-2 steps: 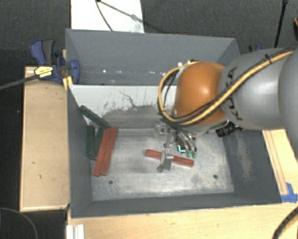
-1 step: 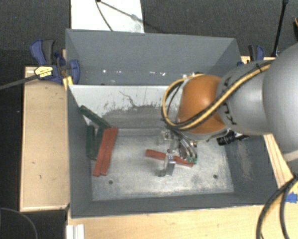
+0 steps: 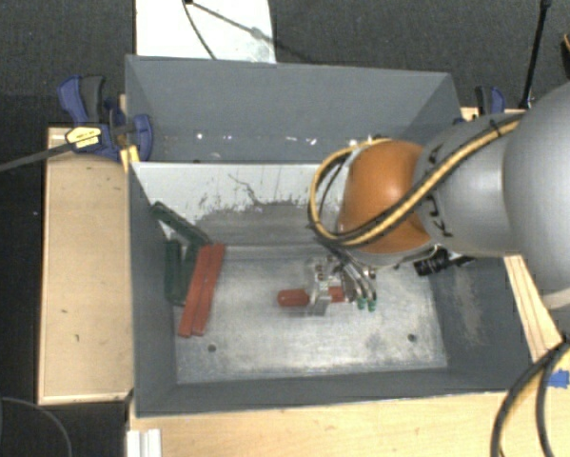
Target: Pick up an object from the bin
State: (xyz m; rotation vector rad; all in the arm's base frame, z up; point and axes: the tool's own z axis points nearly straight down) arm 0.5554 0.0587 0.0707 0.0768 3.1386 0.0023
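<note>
My gripper [image 3: 321, 291] is low in the middle of the bin, right down at the floor. A small red oblong piece [image 3: 292, 299] lies flat there. Its left end sticks out to the left of the gripper, and a bit of red shows on the right side too. The gripper's metal body crosses in front of the piece's middle and hides it.
A long red-brown bar [image 3: 201, 289] lies along the bin's left side. A dark green piece [image 3: 177, 270] lies beside it, and a dark grey strip [image 3: 177, 223] lies above it by the left wall. The arm's orange cover and cables hang over the bin's right half.
</note>
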